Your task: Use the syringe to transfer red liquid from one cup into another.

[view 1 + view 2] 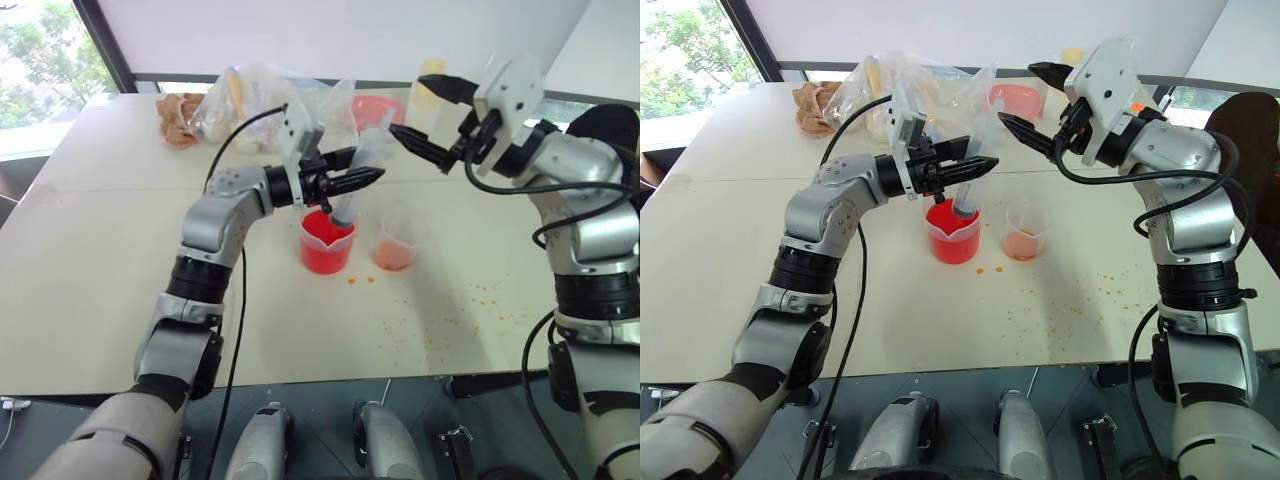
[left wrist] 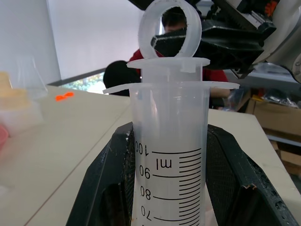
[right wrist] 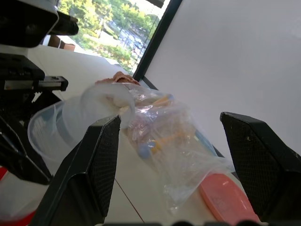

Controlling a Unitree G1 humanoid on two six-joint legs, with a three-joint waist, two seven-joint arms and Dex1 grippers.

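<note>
At frame centre, the left gripper (image 1: 345, 183) clamps the barrel of the syringe (image 1: 352, 178), its lower end dipped into the red beaker (image 1: 326, 243) beside the smaller cup (image 1: 397, 240). The right gripper (image 1: 427, 118), jaws wide and empty, hovers at the plunger ring (image 2: 171, 34). Light, rigid, slick plastic; the ring looks the natural pull point.

left gripper (image 1: 372, 177) clamping syringe (image 1: 362, 165) above red beaker (image 1: 326, 243), right gripper (image 1: 412, 116) agape
</note>
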